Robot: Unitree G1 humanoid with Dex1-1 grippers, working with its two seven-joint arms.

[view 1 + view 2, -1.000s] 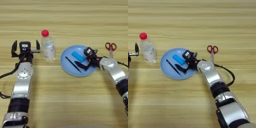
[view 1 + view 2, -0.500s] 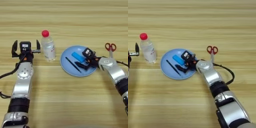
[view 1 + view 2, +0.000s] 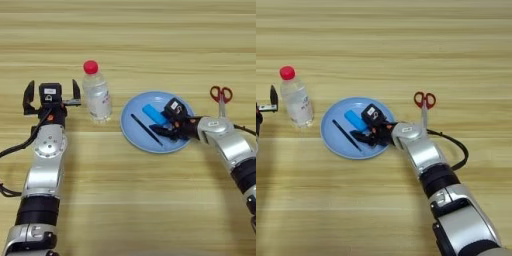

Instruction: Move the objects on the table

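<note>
Light-blue plate [image 3: 135,137] mid-desk holds blue block [image 3: 154,114] and black pen [image 3: 145,129]. Right pincer [image 3: 162,131] over the plate's right half, just beside the block; it's partly open and closing. Red-capped bottle [image 3: 96,93] upright left of plate. Red scissors [image 3: 220,98] right of plate. Left pincer [image 3: 51,97] spread, parked left of bottle on desk [image 3: 130,45].

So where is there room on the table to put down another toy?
Bare wood lies along the far side beyond the bottle and scissors, and in front between the two arms. The plate is crowded: pen, blue block and the right gripper over it. The left gripper sits beside the bottle.
</note>
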